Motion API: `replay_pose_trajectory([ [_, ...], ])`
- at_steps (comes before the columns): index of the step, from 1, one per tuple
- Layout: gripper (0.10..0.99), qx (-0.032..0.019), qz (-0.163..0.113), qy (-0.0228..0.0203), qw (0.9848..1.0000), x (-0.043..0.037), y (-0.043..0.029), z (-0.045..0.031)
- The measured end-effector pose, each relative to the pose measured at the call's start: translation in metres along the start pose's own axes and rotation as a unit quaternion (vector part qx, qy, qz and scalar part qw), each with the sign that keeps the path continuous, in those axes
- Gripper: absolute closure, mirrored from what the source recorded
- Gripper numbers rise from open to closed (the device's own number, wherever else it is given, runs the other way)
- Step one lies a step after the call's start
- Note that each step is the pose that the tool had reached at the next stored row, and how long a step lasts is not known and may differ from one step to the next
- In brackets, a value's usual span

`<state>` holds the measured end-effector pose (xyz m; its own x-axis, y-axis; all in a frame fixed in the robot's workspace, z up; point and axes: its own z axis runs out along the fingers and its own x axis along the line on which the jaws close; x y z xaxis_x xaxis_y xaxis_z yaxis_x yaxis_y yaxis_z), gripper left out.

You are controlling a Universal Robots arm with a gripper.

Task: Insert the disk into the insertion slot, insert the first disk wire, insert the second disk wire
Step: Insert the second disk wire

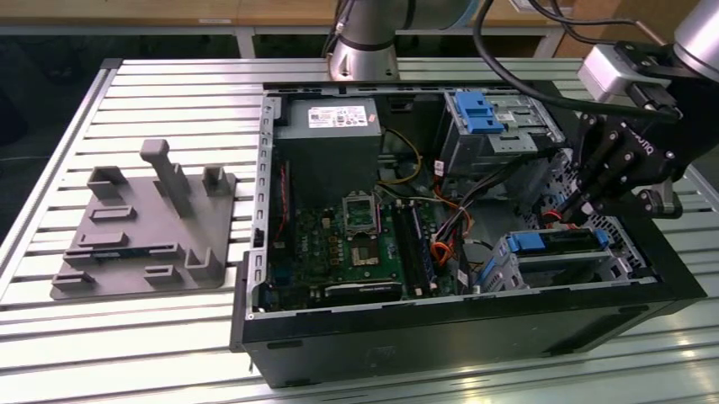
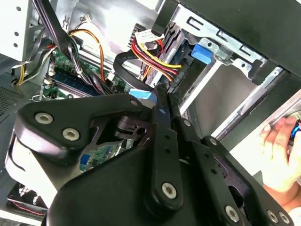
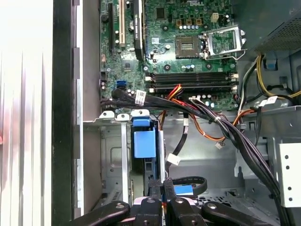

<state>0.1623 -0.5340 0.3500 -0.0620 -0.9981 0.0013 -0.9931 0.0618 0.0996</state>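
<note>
Fingers (image 3: 155, 188) of the gripper (image 3: 161, 188) are being held pressed close together in the first wrist view, with no visible gap between them; whether anything thin is being pinched there cannot be told. In the exterior view the gripper (image 1: 575, 206) is being held still in the open computer case (image 1: 450, 337), at the side toward the exterior view's right, just above the insertion slot (image 1: 561, 265). The disk (image 1: 558, 242) is being shown already seated in that low silver cage, its blue carrier edge facing up and toward the motherboard (image 1: 359, 244). In the first wrist view the disk (image 3: 143, 141) is being seen end-on, with its blue carrier front standing between the cage's metal walls, and the closed fingertips are being held just beside its near end. A bundle of black cables (image 3: 216, 122) is being draped across the case over the cage, with red, yellow and orange wires (image 3: 176, 90) beside it; which of these belongs to the disk cannot be told. In the second wrist view the gripper (image 2: 164, 101) is being pointed toward a black flat cable (image 2: 129, 70) and the multicoloured wires (image 2: 150, 56), with a blue tab (image 2: 203, 51) beyond them. A taller cage with a blue latch (image 1: 477, 114) is being left well apart, at the case's far end. A grey fixture plate (image 1: 146, 227) is lying on the slatted table (image 1: 168, 84), at the exterior view's left. A person's hand (image 2: 282, 155) is being seen outside the case in the second wrist view.
</note>
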Motion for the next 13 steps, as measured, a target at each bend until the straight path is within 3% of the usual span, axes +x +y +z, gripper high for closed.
replay_pose_trajectory([
  [13, 0.941, 0.0000, 0.006, -0.0005, 1.0000, 0.0010, 0.0024, 0.0004],
])
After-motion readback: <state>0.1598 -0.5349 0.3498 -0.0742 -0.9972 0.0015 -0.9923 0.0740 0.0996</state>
